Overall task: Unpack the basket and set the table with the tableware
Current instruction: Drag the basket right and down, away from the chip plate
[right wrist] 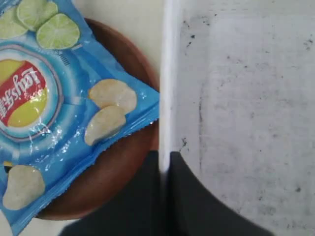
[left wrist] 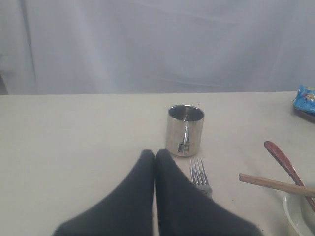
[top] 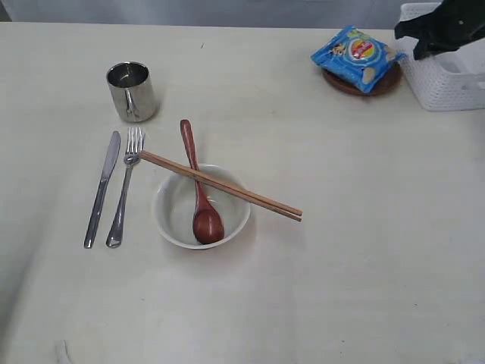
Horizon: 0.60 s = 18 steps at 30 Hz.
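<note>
The white basket (top: 447, 87) stands at the table's (top: 364, 288) far right, and my right gripper (top: 415, 45) is shut on its left rim (right wrist: 170, 73); the fingers (right wrist: 142, 196) straddle that rim. Beside it, the brown plate (right wrist: 118, 167) lies under the blue chip bag (right wrist: 49, 98). On the left lie the knife (top: 102, 189) and fork (top: 125, 189), with the steel mug (top: 132, 91) behind them. The off-white bowl (top: 170, 216) holds the red-brown spoon (top: 201, 197), and the chopsticks (top: 242, 193) rest across its rim. My left gripper (left wrist: 155, 155) is shut and empty, hovering short of the mug (left wrist: 185, 130) and fork (left wrist: 199, 177).
The basket's floor (right wrist: 246, 98) is bare and scuffed where the right wrist view shows it. A pale curtain hangs behind the table's far edge. The plate (top: 383, 85) and chip bag (top: 356, 57) sit right against the basket's left side.
</note>
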Motion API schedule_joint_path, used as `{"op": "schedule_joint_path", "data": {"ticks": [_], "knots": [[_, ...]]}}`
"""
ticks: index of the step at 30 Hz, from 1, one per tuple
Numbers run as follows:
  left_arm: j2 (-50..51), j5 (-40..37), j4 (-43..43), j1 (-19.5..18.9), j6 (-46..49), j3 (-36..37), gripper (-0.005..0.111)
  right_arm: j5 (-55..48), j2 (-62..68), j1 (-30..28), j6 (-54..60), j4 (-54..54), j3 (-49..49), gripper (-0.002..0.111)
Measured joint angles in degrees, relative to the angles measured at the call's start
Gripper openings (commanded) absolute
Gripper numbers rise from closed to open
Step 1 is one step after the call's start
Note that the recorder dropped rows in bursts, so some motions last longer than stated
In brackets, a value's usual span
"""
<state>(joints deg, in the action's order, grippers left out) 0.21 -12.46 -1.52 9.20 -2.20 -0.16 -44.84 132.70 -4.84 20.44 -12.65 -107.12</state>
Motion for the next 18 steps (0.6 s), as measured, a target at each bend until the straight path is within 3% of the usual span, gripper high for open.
{"op": "schedule_joint_path", "data": {"ticks": [18], "knots": [[0.0,0.0,0.0,0.0,0.0,0.0,0.0,-6.8,-0.5,16.1,0.4,-1.5,-0.7,-0.001]]}}
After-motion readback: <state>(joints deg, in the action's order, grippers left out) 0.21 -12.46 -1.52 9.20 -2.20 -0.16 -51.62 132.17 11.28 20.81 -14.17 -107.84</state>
